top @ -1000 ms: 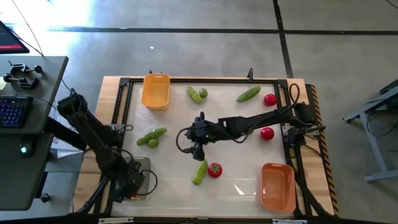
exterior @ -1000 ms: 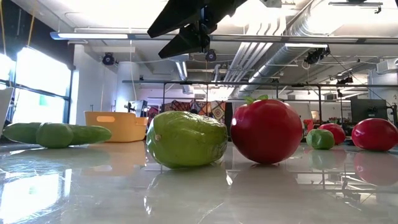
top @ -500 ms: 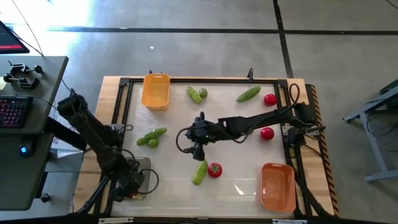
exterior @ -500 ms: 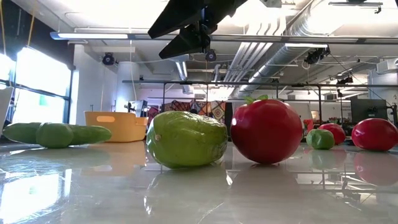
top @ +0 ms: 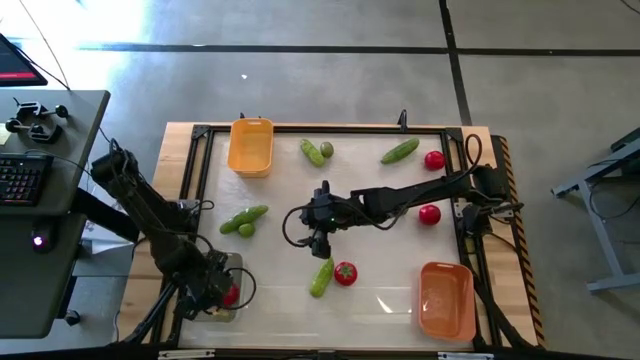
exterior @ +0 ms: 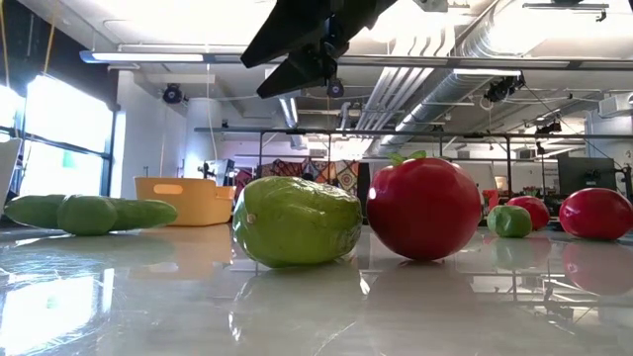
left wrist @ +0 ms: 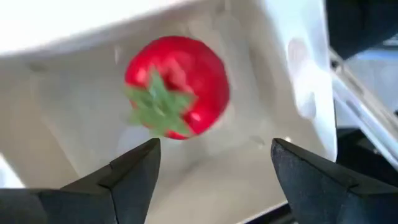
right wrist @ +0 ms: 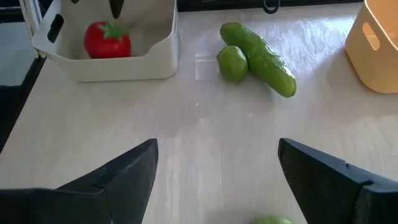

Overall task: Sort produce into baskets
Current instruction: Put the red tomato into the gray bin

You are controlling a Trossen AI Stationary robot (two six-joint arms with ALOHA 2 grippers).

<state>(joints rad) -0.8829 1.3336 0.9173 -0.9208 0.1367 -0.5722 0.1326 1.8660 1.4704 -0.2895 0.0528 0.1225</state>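
Currently, left to right:

Left pincer (top: pixel 217 297): released, fingers spread above the clear basket (top: pixel 234 262) at the near left corner of the surface (top: pixel 380 240).
Tomato in clear basket (left wrist: pixel 176 93): lies loose on the basket floor, apart from both fingers; also seen in the right wrist view.
Yellow-orange basket (top: pixel 250 146): at the far left of the surface; no produce visible in it.
Cucumber and lime pair (top: pixel 243 219): touching, on the surface between the two left baskets.
Right pincer (top: pixel 318 243): released, holding nothing, hovering over mid-surface just beyond the near cucumber (top: pixel 322 276).
Near tomato (top: pixel 345 273): touching that cucumber, on its right.
Far produce: cucumber with lime (top: pixel 317 151), lone cucumber (top: pixel 400 151), two tomatoes (top: pixel 433 160) on the far right.
Darker orange basket (top: pixel 446 300): near right corner, appears empty.

Risk, left side: the fingers hang above the clear basket; a descent off centre could likely catch its wall and drag or tip it.
Risk, right side: the cucumber and tomato touch; a descent off centre could probably nudge the round tomato and send it rolling.

Change, left side: the tomato is now visible in the clear basket from overhead; earlier it was hidden under the pincer.
Change, right side: the pincer sits very slightly shifted in the low view; produce unmoved.
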